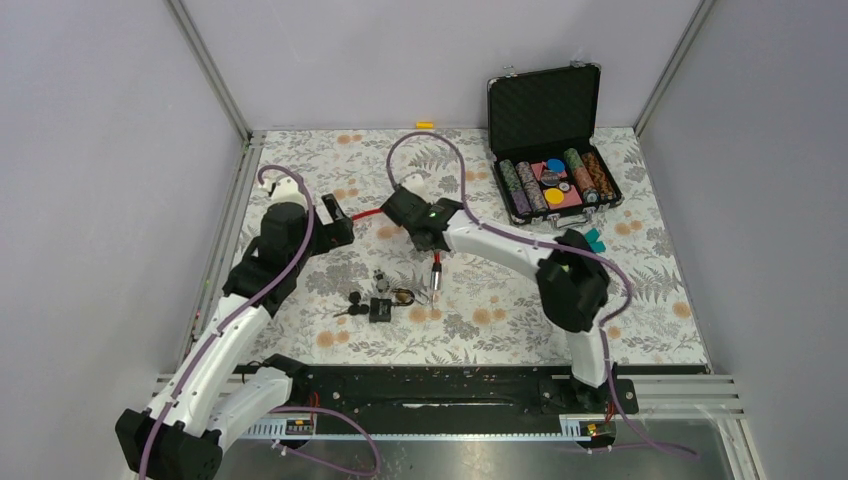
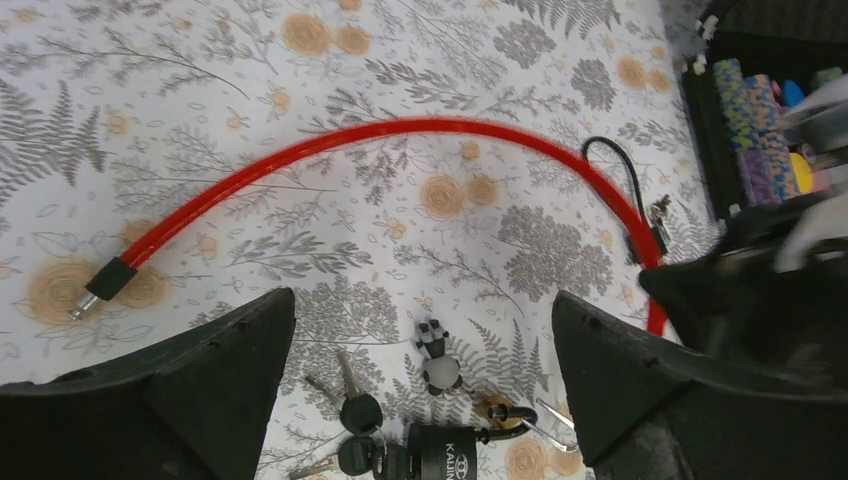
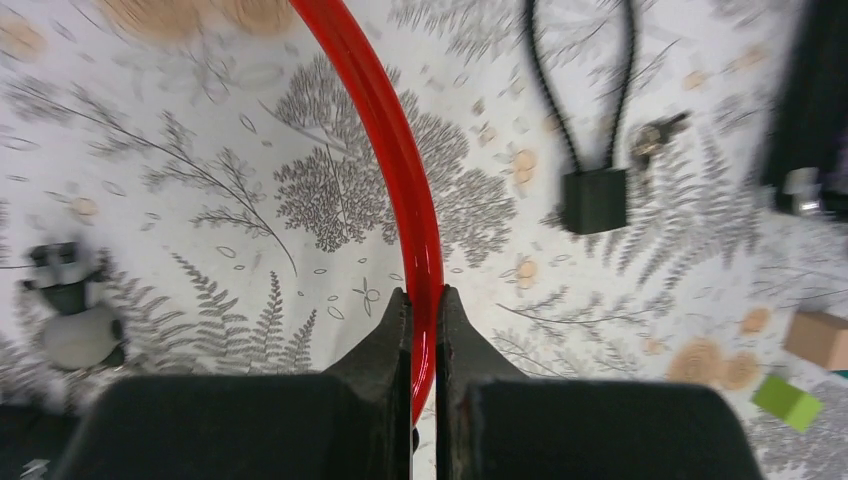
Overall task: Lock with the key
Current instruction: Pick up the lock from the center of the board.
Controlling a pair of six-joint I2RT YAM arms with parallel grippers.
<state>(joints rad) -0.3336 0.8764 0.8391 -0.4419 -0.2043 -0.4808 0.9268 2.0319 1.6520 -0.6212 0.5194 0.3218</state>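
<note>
The right end effector [image 3: 423,305] is pinching the cable [image 3: 388,150], the left end effector [image 2: 420,305] is hanging spread; next it is probably feeding the cable into the lock [image 1: 380,308].

You had the top camera fixed above and behind the arm bases, looking down and forward over the whole floral tabletop [image 1: 500,330] to the back wall. Your left wrist camera looked down from fairly high, past the left hand [image 2: 422,300], and took in most of the red cable [image 2: 400,128], the keys [image 2: 358,412] and an edge of the chip case [image 2: 703,140]. Your right wrist camera sat much closer to the tabletop, looking past the right hand [image 3: 422,295] at a short stretch of that cable. All three views shared the cable, and both wrist views shared the black loop [image 2: 612,160].
</note>
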